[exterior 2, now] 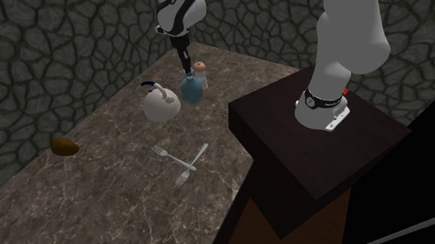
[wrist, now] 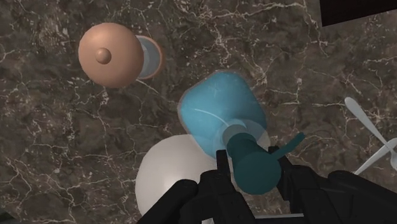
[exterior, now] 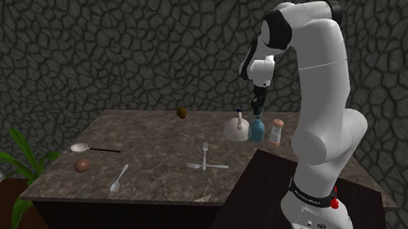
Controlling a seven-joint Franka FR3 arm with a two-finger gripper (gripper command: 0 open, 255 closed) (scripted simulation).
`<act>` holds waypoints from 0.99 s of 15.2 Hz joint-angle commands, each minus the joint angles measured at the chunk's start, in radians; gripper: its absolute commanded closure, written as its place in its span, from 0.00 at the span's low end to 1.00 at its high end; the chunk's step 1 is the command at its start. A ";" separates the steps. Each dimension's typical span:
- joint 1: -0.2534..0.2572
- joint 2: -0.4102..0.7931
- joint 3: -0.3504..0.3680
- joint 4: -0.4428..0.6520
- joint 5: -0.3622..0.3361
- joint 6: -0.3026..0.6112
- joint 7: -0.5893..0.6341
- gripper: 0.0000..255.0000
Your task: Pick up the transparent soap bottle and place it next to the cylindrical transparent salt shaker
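Kettle (exterior: pixel 236 128), salt shaker (exterior: pixel 277 132) — beside soap bottle (exterior: pixel 256 131).

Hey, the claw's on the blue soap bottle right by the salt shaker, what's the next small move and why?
Probably open the claw slowly and let go. It clasps the pump top of the soap bottle, which seems to stand upright on the table, close beside the salt shaker with a small gap. Whether its base fully touches down is hard to tell.

White rounded arm (exterior: pixel 321 78), dark joints, black fingers (wrist: pixel 213 191), lettered black base ring (exterior: pixel 312 193), red spot (exterior: pixel 336 202)
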 commanded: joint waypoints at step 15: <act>-0.043 0.112 0.059 0.006 0.084 0.096 -0.055 1.00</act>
